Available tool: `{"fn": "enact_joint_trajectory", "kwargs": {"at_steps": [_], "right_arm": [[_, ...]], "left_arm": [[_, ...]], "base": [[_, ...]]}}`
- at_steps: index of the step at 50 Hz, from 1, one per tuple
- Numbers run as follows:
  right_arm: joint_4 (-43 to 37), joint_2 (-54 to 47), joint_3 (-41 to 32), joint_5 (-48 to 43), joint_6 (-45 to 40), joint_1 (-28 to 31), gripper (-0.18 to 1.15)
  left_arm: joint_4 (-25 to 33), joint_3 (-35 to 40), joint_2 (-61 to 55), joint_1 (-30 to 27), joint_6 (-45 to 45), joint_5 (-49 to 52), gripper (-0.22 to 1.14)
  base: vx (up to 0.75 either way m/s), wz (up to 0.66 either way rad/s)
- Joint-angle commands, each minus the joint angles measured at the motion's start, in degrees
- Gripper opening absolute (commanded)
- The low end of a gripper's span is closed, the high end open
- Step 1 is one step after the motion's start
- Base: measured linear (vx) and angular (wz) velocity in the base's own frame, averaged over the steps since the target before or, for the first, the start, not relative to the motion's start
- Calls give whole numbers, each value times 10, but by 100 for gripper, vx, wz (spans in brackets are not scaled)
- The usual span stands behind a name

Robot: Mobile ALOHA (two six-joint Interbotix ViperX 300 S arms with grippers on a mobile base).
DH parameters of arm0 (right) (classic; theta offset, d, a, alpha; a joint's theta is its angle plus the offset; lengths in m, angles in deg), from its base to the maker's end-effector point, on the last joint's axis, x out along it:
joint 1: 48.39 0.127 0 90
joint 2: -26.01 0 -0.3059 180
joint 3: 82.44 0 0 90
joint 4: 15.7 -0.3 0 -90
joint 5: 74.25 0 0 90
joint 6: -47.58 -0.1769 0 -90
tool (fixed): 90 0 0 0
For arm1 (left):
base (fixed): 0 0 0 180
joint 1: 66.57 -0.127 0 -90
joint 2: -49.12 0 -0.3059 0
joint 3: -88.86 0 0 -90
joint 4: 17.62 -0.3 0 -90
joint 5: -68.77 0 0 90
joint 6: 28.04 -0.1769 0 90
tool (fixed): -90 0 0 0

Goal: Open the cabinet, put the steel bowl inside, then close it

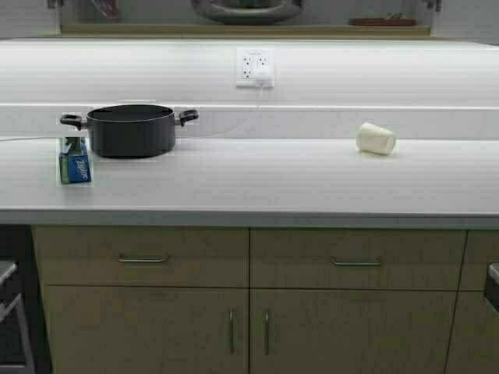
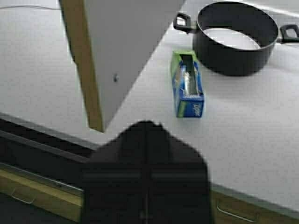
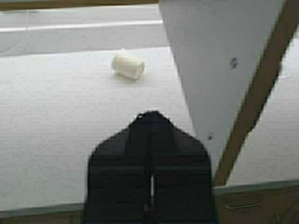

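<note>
- The steel bowl sits inside the cabinet, on the wood-edged shelf at the far top of the high view. Only its lower curve shows, so placing looks done and closing the doors is what remains, as I judge it.
- Both doors stand open. The left door hangs above the left part of the counter, grey inner face towards the left wrist camera. The right door hangs above the right part, seen likewise from the right wrist.
- The left gripper is up beside the left door, its fingers pressed together on nothing. The right gripper is beside the right door, fingers likewise together and empty. Each arm is nearer its own door, so each could push its own side shut.
- The black pot stands on the far left of the counter; its inside appears empty.
- The Ziploc box stands just in front of the pot's left side.
- The paper cup lies on its side, far right, well apart from the pot.
</note>
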Motion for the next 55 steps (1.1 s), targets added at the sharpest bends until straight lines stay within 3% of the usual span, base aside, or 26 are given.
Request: {"fn": "enact_joint_trajectory", "kwargs": {"at_steps": [1,13,20,36,55], "right_arm": [[2,16,-41,14,15,-57,7],[2,9,-97,13,15,-133,7],[1,-47,-140,11,15,-178,6],[-11,-156,-204,-9,14,-186,6],[-25,-212,-232,-38,13,-186,6]], "left_arm": [[-2,53,6,-40,-2,5,5],[-11,124,-1,-124,-8,24,5],[-12,171,-32,-156,-6,24,4],[22,266,-159,-152,-3,-11,4],[24,332,-250,-89,-4,-29,4]], "base": [[-9,5],[-6,4],[-2,1],[1,-1],[2,-1]]}}
